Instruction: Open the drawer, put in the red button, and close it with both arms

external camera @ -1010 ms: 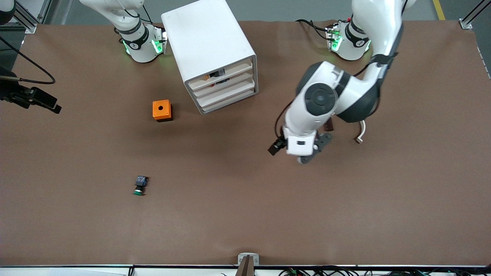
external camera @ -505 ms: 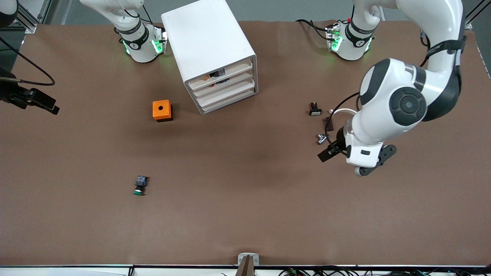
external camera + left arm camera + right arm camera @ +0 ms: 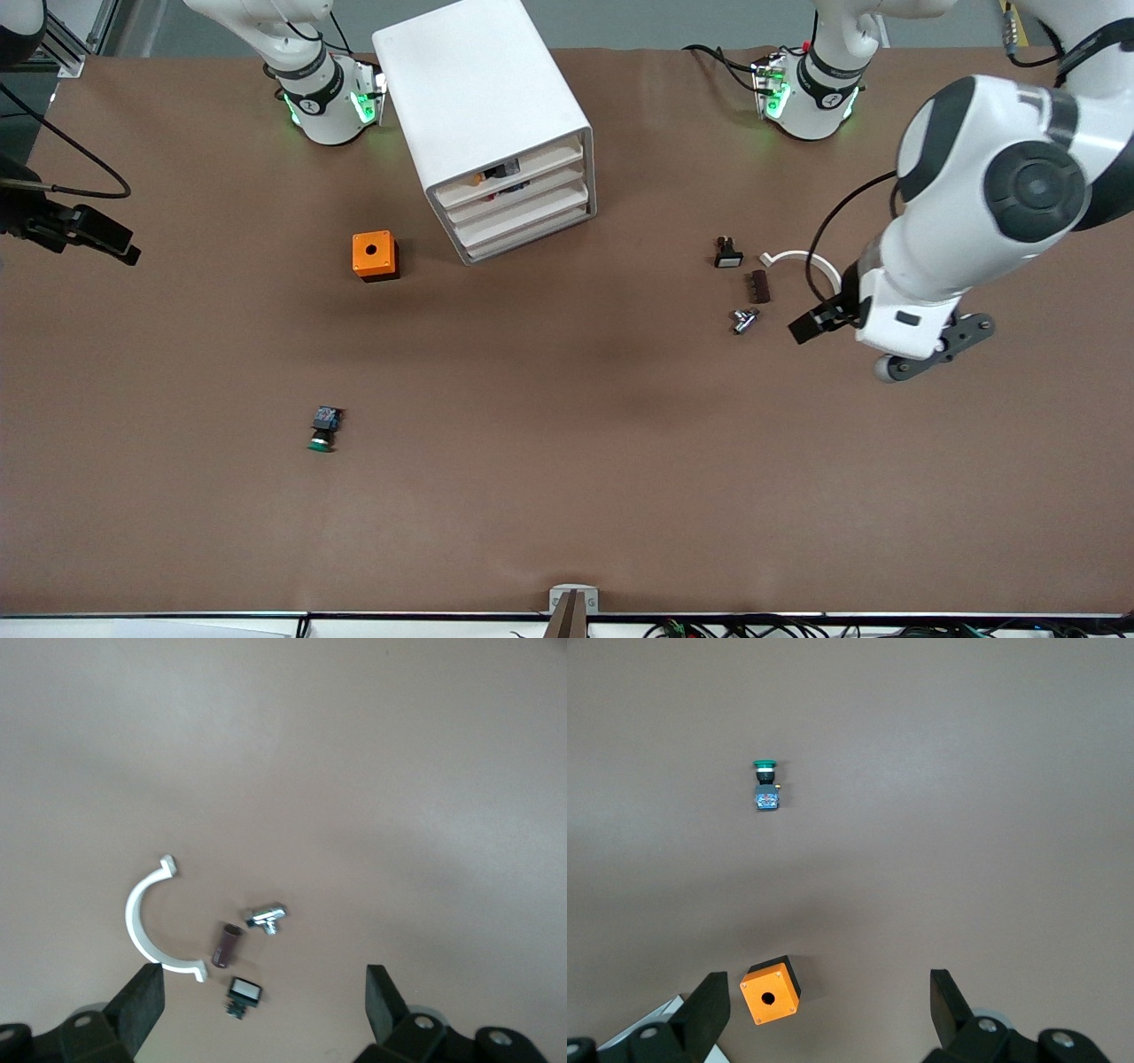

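Front view, cabinet: white cabinet (image 3: pixel 483 106) stands between the two bases, with its drawer fronts turned toward the left arm's end.
Front view, drawer: second from top (image 3: pixel 523 197), pushed in flush with the others.
Front view, red button: no red cap is in sight, and I cannot tell whether it lies inside a drawer.
Front view, other things: orange box (image 3: pixel 375 255) is beside the cabinet, and the green button (image 3: pixel 322 429) lies nearer the camera.
Front view, left gripper (image 3: pixel 917 341): up over the table (image 3: pixel 567 514) toward the left arm's end, just beside a cluster of small parts.
Left wrist view, pincer: fingers (image 3: pixel 142 1003) are spread wide and hold nothing. Below are a white half-ring (image 3: pixel 142 930), brown piece (image 3: pixel 226 945), metal piece (image 3: pixel 266 919) and black switch (image 3: pixel 244 994).
Right wrist view, right gripper (image 3: pixel 828 992): fingers are apart and empty, high over the orange box, with the green button in view.
Handling, red button: likely light, rigid plastic. The round cap would slip, so pinch the flat sides of the blocky body.
Handling, drawer: probably a light, easy-sliding tray. Hook the front lip while the second arm steadies the cabinet against sliding.
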You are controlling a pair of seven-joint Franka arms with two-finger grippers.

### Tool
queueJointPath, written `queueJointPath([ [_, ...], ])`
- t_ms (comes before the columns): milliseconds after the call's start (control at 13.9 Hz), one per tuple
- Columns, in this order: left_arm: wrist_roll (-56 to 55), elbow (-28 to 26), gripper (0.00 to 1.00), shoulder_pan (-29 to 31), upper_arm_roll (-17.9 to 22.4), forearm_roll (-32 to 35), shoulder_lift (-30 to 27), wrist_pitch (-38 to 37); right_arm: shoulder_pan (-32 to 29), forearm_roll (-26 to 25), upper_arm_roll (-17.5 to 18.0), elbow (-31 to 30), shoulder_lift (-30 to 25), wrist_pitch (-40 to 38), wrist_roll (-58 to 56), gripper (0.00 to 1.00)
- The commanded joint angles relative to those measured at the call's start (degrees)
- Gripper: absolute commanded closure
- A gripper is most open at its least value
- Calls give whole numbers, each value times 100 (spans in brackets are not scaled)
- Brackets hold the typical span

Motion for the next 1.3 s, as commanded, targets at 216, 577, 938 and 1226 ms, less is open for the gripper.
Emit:
queueJointPath([
  [216, 1024, -52, 0, 390, -21, 102, -518, -267, -100, -119, 81, -90, -95, 38, 9, 0],
  [577, 1779, -87, 0, 768, -30, 75, -878, -751, -222, -119, 89, -151, -104, 204, -44, 0],
  [938, 2484, -313, 0, 1076, -83, -21, -1193, -866, -214, -119, 159, -485, -332, 653, -71, 0],
  [1226, 2869, -1797, 0, 1015, 49, -171, -2466, -261, -74, -127, 177, -793, -605, 759, -71, 0],
])
